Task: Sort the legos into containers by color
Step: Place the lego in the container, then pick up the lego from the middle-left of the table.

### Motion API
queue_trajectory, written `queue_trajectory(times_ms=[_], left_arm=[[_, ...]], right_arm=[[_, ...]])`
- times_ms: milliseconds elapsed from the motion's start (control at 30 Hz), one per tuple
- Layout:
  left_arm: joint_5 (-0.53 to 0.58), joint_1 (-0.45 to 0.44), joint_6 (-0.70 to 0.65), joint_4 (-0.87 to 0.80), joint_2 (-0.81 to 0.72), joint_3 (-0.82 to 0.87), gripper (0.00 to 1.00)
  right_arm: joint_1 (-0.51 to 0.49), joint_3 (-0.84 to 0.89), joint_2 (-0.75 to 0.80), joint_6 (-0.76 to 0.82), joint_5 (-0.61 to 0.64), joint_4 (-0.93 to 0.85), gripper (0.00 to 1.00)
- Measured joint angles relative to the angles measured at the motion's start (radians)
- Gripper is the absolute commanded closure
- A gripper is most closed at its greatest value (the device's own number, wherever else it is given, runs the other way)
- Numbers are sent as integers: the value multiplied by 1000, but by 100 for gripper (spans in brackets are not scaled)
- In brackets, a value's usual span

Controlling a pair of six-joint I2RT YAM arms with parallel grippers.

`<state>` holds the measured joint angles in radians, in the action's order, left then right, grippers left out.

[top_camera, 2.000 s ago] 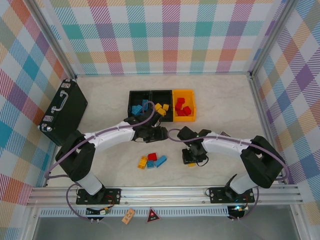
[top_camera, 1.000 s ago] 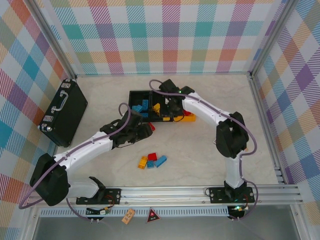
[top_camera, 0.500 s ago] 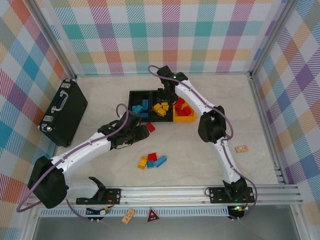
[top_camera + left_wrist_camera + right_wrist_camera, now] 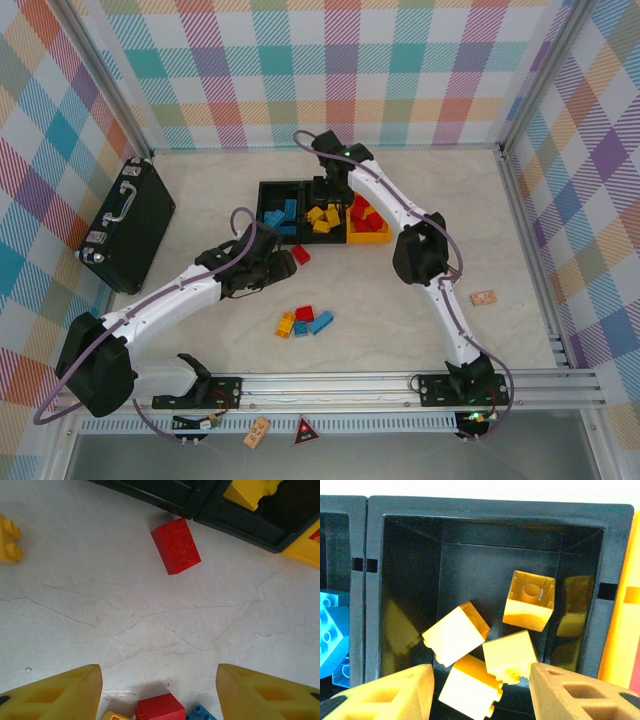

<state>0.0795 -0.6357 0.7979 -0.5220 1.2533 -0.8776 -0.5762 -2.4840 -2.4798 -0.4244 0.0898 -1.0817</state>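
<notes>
**Right pincer open over the middle black bin, left pincer open above the worktop**

In the top view, the 3 containers stood in a row just above the centre of the frame. The left black bin (image 4: 261, 205) held blue legos (image 4: 280, 215). The yellow-orange bin (image 4: 389, 215) at the right end held red legos (image 4: 365, 218).

In the right wrist view, the middle black bin (image 4: 495, 505) took up most of the frame. 4 yellow legos (image 4: 455, 640) lay tumbled on its floor, 1 of them with its hollow underside showing. The right pincer (image 4: 481, 672) hung over this bin with its jaws apart, and nothing was gripped between them.

The left pincer (image 4: 159, 675) was held over the worktop (image 4: 210, 630), jaws spread and nothing between them. In its wrist view, a single red brick (image 4: 176, 546) lay flat in the upper middle, just beside the black bins' outer wall. A yellow brick (image 4: 9, 537) was cut off by the left edge.

In the top view, a small cluster lay below the centre and well apart from the containers: an orange-yellow brick (image 4: 286, 324), a red one (image 4: 305, 313) and 2 blue ones (image 4: 321, 322). A black briefcase (image 4: 130, 225) lay at the left of the frame and a small card (image 4: 484, 297) at the right.
</notes>
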Motion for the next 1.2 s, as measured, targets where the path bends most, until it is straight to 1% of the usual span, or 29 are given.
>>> queue_trajectory(times_ms=[67, 167, 267, 367, 433, 533, 633, 767, 833, 933, 1200], left_arm=[[13, 3, 3, -1, 0, 0, 37], [32, 11, 13, -6, 0, -1, 35], [50, 30, 24, -22, 4, -7, 34], [65, 66, 32, -56, 22, -26, 33], [72, 102, 32, -77, 41, -39, 32], [76, 159, 24, -102, 71, -53, 32], [77, 205, 9, -121, 111, -73, 30], [72, 242, -28, -135, 176, -108, 27], [72, 256, -45, -138, 213, -123, 26], [72, 268, -69, -140, 263, -136, 26], [101, 291, -124, -153, 392, -186, 27]], right_arm=[[-1, 57, 43, 0, -2, 13, 48], [-3, 186, 153, 0, -8, 48, 48], [-6, 340, 297, 0, -31, 104, 48], [-7, 510, 455, -2, -64, 170, 47], [-8, 633, 557, -5, -97, 219, 47], [-9, 796, 671, -5, -159, 283, 47], [-13, 935, 741, -5, -232, 335, 47], [-28, 1100, 806, -8, -332, 408, 46], [-42, 1160, 832, -9, -368, 431, 46], [-63, 1207, 859, -13, -398, 460, 46], [-82, 1243, 907, -33, -424, 491, 46]])
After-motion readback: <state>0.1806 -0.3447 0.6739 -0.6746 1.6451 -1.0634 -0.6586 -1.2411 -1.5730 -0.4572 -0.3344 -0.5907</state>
